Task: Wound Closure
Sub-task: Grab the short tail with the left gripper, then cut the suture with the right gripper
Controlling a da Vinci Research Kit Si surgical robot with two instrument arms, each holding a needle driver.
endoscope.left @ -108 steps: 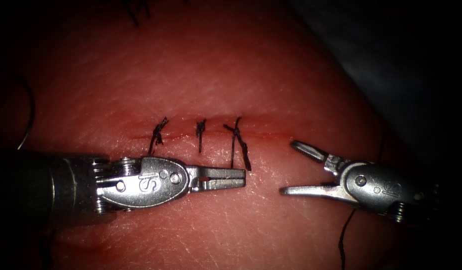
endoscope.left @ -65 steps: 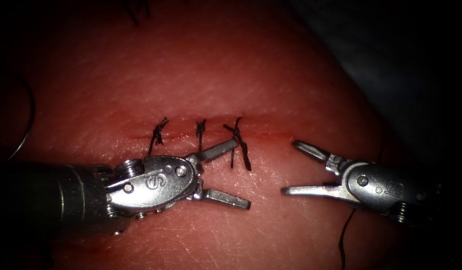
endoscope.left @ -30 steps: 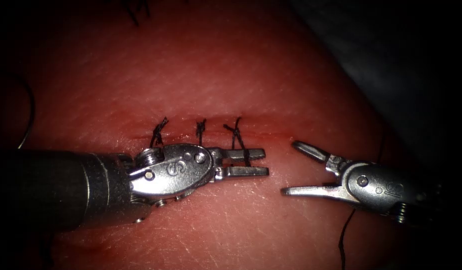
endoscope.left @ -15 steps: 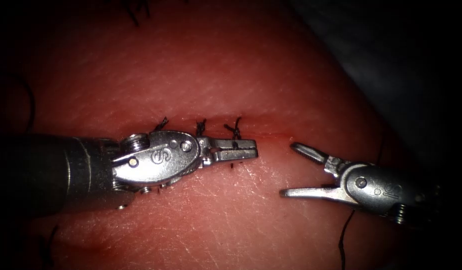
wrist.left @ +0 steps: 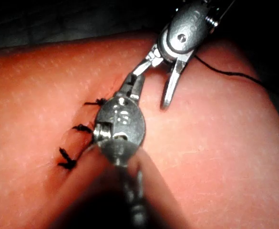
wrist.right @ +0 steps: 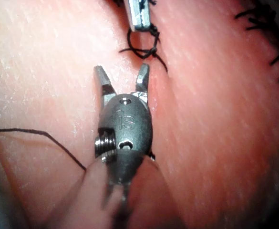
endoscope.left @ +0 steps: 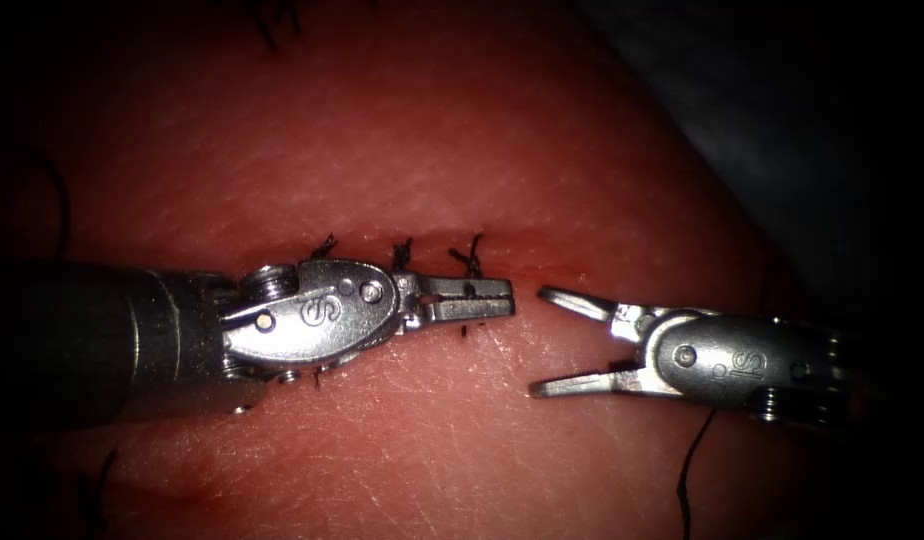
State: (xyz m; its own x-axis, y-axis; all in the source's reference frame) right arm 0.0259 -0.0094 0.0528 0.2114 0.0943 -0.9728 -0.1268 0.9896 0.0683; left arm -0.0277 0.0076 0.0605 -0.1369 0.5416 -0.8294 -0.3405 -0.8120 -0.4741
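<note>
Just ahead of the open, empty right tool (endoscope.left: 549, 340), the left tool (endoscope.left: 482, 298) pinches a limp, fine thread end (endoscope.left: 469, 262), best gripped near its knot.

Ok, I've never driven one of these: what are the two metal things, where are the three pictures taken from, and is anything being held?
They are two robot arms' needle drivers, working on practice tissue. The endoscope view looks down from in front. The other two views look along each arm's shaft at its tool from close up. The left tool has its fingers closed on thread ends of the rightmost of three stitches across the cut. The right tool sits to its right, fingers spread, holding nothing, with loose thread trailing beneath it. A faint dark curve at the far left may be needle or thread; I cannot tell.
</note>
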